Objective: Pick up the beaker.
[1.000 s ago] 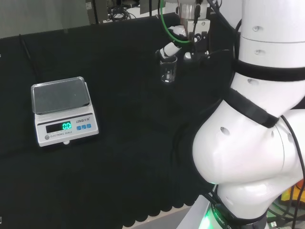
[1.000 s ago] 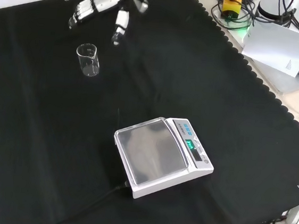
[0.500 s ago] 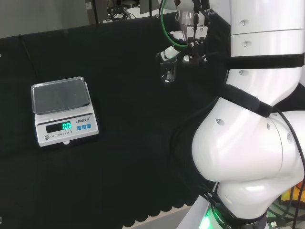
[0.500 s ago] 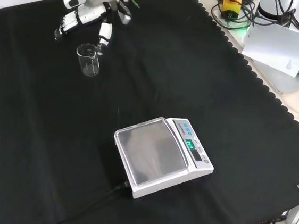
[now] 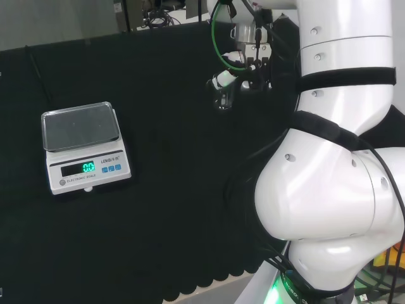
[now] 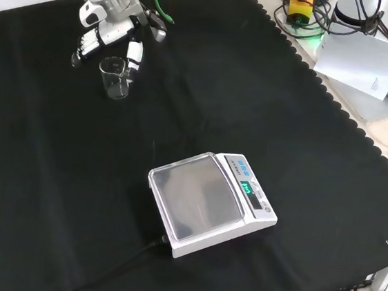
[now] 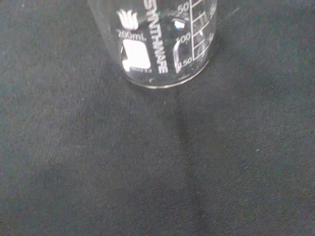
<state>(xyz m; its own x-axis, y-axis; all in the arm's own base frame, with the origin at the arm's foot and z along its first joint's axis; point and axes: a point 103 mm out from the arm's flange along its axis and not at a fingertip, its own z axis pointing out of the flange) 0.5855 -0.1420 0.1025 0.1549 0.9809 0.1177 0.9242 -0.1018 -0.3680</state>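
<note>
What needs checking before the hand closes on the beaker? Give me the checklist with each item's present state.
1. Beaker upright on the black cloth: ok, it stands on its base in the front and wrist views.
2. Hand open enough to take it: ok, the fingers and thumb sit apart on either side of the beaker.
3. Beaker contents: ok, it looks empty in the wrist view.
4. Contact with the glass: cannot tell, the thumb is very near the rim.
5. Space around the beaker: ok, the scale stands well away.
6. Hand low enough to wrap the wall: cannot tell from these views.
</note>
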